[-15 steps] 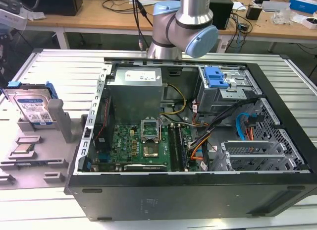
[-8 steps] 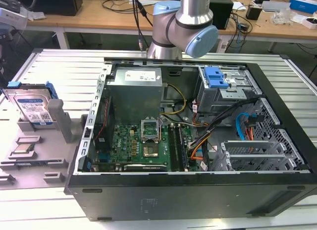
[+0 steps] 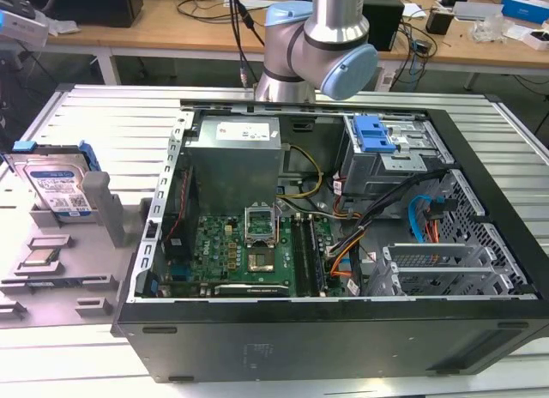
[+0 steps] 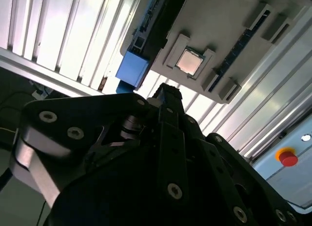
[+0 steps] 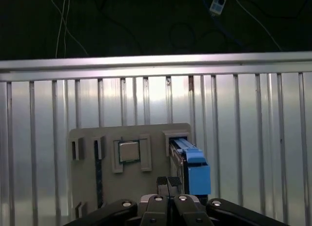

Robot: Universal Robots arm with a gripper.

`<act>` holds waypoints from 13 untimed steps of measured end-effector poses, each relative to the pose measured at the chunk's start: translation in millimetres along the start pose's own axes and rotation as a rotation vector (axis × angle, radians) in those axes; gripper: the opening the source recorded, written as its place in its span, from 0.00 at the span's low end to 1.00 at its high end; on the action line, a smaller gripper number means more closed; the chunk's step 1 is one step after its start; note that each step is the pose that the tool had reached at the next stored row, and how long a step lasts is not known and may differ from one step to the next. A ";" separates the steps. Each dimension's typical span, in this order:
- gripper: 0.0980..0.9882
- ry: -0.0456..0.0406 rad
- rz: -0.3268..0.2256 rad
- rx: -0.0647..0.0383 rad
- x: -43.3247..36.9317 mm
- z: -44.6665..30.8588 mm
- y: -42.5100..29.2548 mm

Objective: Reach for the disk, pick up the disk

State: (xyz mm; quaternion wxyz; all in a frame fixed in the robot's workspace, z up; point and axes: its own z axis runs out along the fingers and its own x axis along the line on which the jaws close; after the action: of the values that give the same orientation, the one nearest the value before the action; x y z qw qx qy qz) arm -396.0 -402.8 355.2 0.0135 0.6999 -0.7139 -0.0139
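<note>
The flat silver hard disk (image 3: 53, 185) with blue rails is found standing on edge in a slot along one edge of the grey plastic fixture (image 3: 60, 286). The black gripper (image 5: 168, 181) is held above the fixture, with its fingertips judged pressed together and empty. In the first wrist view the disk (image 5: 194, 168) lies just beside the fingertips, untouched, on the side away from the small square silver chip (image 5: 129, 151).

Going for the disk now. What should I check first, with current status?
1. Disk upright in grey fixture: ok.
2. Blue rails on disk: ok.
3. CPU chip seated apart from disk: ok.
4. Gripper centred over disk: not ok, disk lies off its midline in the first wrist view.
5. Gripper clear of disk, no contact: ok.
</note>
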 end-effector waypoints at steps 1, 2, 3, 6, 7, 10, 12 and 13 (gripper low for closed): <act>0.01 0.0003 -0.008 0.000 0.0 0.0 0.0; 0.01 0.0006 -0.016 0.000 0.0 0.0 0.0; 0.01 0.0009 -0.023 0.000 0.0 0.0 0.0; 0.01 0.0019 -0.051 0.000 0.0 0.0 0.0; 0.01 0.0023 -0.059 0.000 0.0 0.0 0.0; 0.01 0.0029 -0.076 0.000 0.0 0.0 0.0; 0.01 0.0029 -0.076 0.000 0.0 0.0 0.0; 0.01 0.0030 -0.076 0.000 0.0 0.0 0.0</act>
State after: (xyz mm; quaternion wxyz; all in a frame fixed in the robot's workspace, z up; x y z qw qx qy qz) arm -396.0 -402.8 355.3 0.0141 0.7265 -0.6869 -0.0134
